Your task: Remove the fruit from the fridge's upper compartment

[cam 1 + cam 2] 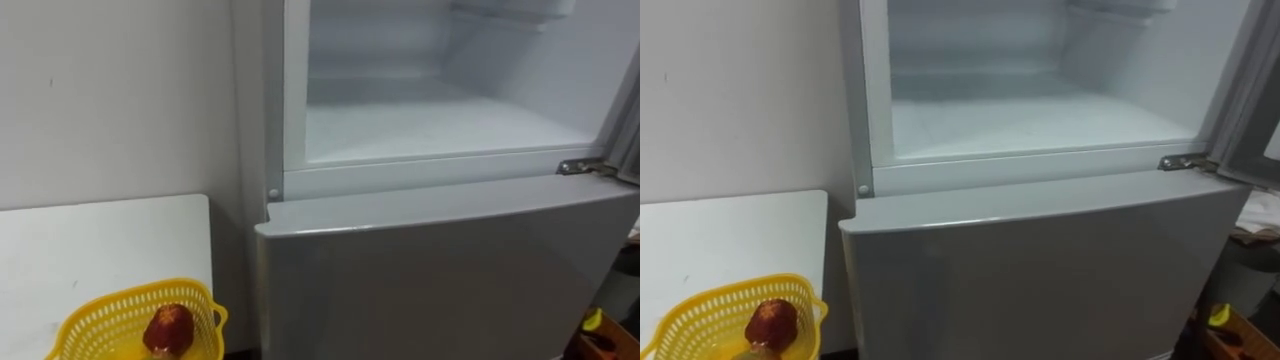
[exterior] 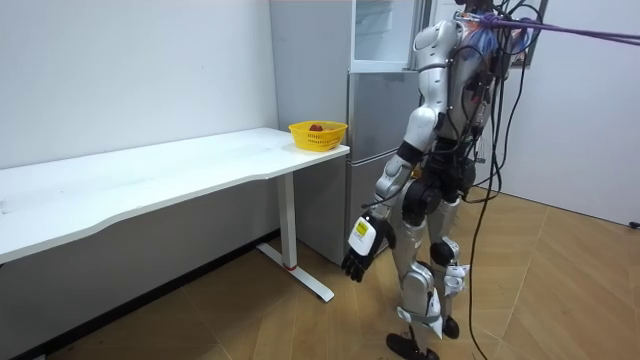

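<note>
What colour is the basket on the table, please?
Yellow; the basket shows best in the left eye view.

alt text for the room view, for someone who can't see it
A humanoid robot stands facing a grey fridge whose upper compartment is open, its left robot hand hanging open at its side. Near the room view's middle, a yellow basket holding a red fruit sits on a white table beside the fridge.

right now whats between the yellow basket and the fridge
Only a narrow gap showing the wall separates the yellow basket from the fridge, as the left eye view shows.
</note>
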Robot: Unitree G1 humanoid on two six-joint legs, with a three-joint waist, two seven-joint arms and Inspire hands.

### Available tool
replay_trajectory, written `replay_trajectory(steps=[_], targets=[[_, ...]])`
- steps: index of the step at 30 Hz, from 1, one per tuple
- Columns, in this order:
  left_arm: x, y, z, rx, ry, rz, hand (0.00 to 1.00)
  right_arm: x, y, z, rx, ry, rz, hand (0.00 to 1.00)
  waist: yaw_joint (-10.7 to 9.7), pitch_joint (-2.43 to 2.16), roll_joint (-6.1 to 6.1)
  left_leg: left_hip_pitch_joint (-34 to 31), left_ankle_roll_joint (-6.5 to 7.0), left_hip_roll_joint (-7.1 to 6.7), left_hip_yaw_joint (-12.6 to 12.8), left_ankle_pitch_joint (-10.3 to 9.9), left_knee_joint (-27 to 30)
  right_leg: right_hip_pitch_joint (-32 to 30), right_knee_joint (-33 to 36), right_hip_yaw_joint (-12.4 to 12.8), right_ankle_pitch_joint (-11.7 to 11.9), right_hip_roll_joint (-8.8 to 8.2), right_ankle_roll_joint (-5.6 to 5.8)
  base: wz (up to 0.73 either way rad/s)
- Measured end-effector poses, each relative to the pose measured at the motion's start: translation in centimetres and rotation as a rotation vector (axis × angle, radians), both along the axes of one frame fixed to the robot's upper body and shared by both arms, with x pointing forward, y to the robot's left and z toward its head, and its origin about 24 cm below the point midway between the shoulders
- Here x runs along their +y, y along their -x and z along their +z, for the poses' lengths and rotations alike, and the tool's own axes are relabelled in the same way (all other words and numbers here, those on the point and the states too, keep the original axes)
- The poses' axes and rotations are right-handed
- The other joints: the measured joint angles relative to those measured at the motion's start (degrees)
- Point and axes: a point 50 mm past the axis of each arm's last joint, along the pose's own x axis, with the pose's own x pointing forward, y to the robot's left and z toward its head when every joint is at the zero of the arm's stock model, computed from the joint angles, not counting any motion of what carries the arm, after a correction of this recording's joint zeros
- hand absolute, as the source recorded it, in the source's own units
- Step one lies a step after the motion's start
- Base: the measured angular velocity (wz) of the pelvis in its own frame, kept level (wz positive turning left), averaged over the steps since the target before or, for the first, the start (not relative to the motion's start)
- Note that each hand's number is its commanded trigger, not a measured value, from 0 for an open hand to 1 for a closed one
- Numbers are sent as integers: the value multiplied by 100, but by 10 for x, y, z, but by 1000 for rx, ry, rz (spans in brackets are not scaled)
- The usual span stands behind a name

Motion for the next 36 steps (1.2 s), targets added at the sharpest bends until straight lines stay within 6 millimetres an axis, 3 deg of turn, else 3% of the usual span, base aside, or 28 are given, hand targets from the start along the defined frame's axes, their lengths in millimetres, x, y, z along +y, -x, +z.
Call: replay_trajectory(steps=[8,12,15,16,17,18,19,20,21,23,26,30,34,36], targets=[[-1,3,-1,8,15,-1,0,3,-2,-7,9,3,5,0,14,44,-85,2,0,-4,0,0,-3,11,19,-27,-1,-7,0,0],[-1,2,-1,-7,19,-9,0,8,-1,-11,105,89,1,0,42,47,-104,-11,-1,-10,12,0,-2,-83,35,-7,-12,-12,-1,-4],[-2,-1,-1,-14,24,-38,0,34,-6,-21,226,258,39,0,61,36,-70,-72,-10,3,19,7,17,-243,194,92,-27,2,-30,-25],[-6,-3,-3,-13,38,-59,0,49,-4,-26,274,357,60,0,79,5,-17,-93,-12,11,14,8,17,-274,241,127,-24,12,-40,-25],[-11,-6,-6,-24,56,-78,0,61,2,-29,318,451,74,0,144,5,47,-83,-12,14,6,8,22,-278,277,163,-19,17,-49,-26],[-14,-8,-7,-34,63,-88,0,68,6,-32,340,494,85,0,176,20,75,-62,-12,15,6,8,21,-278,308,166,-20,16,-50,-26],[-17,-8,-8,-39,78,-113,0,82,12,-35,374,577,110,0,201,61,142,-10,-12,17,7,8,1,-238,313,167,-25,18,-58,-19],[-21,-11,-10,-42,89,-134,0,99,19,-39,395,650,145,0,205,69,196,1,-13,17,9,9,4,-231,312,178,-33,17,-67,-15],[-22,-12,-10,-41,91,-148,0,109,22,-38,395,693,160,0,206,77,218,1,-16,17,15,10,10,-232,311,191,-36,19,-70,-10],[-28,-21,-14,-34,102,-204,0,159,20,-32,312,866,289,0,245,91,266,1,-44,27,19,29,24,-276,300,305,-40,51,-82,-15],[-37,-43,-17,-77,128,-296,0,197,18,-18,183,1063,380,0,403,107,312,-17,-47,35,23,25,65,-261,195,282,10,58,-55,13],[-40,-50,-16,-92,133,-349,0,226,16,-16,117,1200,461,0,634,83,303,-12,-45,58,38,-19,59,-255,181,283,61,73,-52,2],[-43,-45,-18,-62,147,-361,0,243,20,-29,190,1354,521,0,721,20,430,-109,-23,76,12,-52,79,-193,22,276,176,95,-29,0],[-43,-49,-18,-70,145,-366,0,250,19,-32,203,1404,539,0,725,15,475,-115,-22,71,18,-51,73,-190,25,279,184,96,-29,0]])
